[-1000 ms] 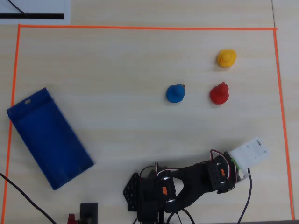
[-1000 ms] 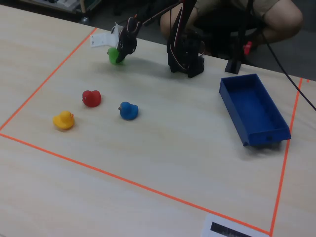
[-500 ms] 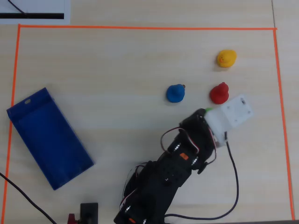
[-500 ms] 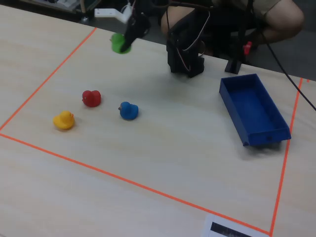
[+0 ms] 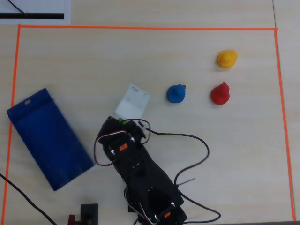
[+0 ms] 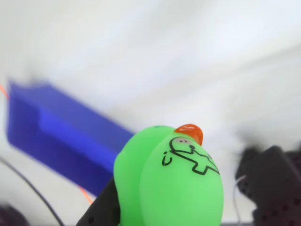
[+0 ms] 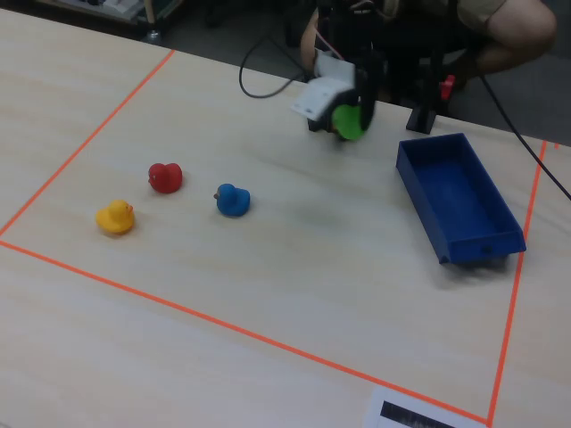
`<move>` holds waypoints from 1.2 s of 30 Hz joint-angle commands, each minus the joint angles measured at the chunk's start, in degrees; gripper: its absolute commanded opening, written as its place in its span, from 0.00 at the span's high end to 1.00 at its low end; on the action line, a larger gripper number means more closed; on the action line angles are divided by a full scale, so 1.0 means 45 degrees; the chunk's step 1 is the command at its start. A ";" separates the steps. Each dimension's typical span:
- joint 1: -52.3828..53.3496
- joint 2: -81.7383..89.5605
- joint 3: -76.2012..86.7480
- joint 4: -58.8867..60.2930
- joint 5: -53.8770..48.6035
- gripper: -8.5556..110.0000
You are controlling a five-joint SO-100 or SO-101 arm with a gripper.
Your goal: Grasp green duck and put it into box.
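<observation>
Green duck (image 6: 169, 183) sits clamped in the pincer (image 7: 348, 120), lifted clear of the table (image 7: 294, 267); in the wrist view it fills the lower middle of the frame, its orange beak (image 6: 190, 132) pointing up and a black drawn figure on its side, with a dark finger (image 6: 101, 209) pressed against its lower left flank. In the fixed view the duck shows as a green ball between the black fingers, just below the white camera housing (image 7: 317, 96) on the arm. In the overhead view only a sliver of green (image 5: 123, 121) peeks out under that white housing, at the tip of the black arm (image 5: 140, 173). The box (image 7: 459, 207) lies on the table to the right of the pincer in the fixed view, near but apart from it, with nothing seen inside. Well away on the pincer's other side in that view stand a blue duck (image 7: 233, 200), a red duck (image 7: 164, 176) and a yellow duck (image 7: 115, 217), all inside the orange tape border (image 7: 223, 325).
</observation>
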 commanded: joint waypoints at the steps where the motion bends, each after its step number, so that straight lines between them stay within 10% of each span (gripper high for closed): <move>1: -0.2832 -0.0879 -0.1387 -0.0352 0.0527 0.93; 30: -0.7207 -0.4941 -0.1289 -0.6934 -0.0605 0.91; 36: -0.6953 -0.5566 0.0117 -0.8379 -0.1133 0.76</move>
